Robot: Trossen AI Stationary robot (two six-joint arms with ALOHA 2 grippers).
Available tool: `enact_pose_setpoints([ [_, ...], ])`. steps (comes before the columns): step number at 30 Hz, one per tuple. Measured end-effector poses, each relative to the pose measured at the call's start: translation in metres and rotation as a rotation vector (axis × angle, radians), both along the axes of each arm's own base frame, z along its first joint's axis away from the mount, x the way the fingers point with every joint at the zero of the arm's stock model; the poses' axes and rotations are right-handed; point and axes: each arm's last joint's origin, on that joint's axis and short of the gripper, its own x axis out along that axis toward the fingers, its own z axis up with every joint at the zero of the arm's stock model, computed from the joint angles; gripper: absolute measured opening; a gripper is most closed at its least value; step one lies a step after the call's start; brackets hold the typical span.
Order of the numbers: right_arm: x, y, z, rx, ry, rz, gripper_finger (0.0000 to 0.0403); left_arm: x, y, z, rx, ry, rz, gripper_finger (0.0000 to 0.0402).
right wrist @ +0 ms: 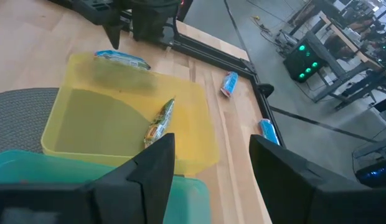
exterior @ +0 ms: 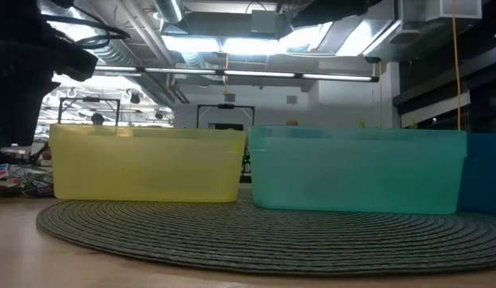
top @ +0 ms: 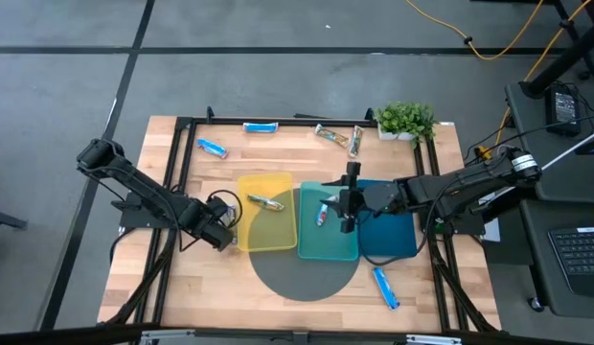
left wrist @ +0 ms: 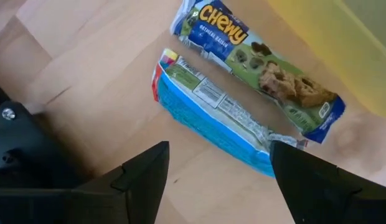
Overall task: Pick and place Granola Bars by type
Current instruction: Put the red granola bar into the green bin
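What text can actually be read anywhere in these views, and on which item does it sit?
"CHEWY": on the green-and-blue granola bar beside the yellow tray.
Small line under "CHEWY": "OATMEAL RAISIN".
Label panel on the blue bar: too small to read.
Other bars, high view: unreadable.

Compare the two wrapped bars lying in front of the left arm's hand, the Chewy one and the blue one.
The Chewy bar shows its printed front, green and blue with a picture of the bar; the blue bar shows its back, a white label panel on bright blue. The Chewy bar lies nearer the yellow tray; the blue bar lies nearer the left hand, whose fingers stand open. Both lie flat on the wooden table, side by side and roughly parallel.
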Motion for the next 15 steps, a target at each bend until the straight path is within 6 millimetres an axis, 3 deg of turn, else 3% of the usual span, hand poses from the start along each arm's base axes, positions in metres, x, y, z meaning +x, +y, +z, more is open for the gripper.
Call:
enact_pose_setpoints([
  [15, 0.0, 0.0, 0.0, 0.005, 0.001, -0.001, 0.0209, 0.007, -0.002, -0.01, 0.065, 0.012, -0.017, 0.027],
])
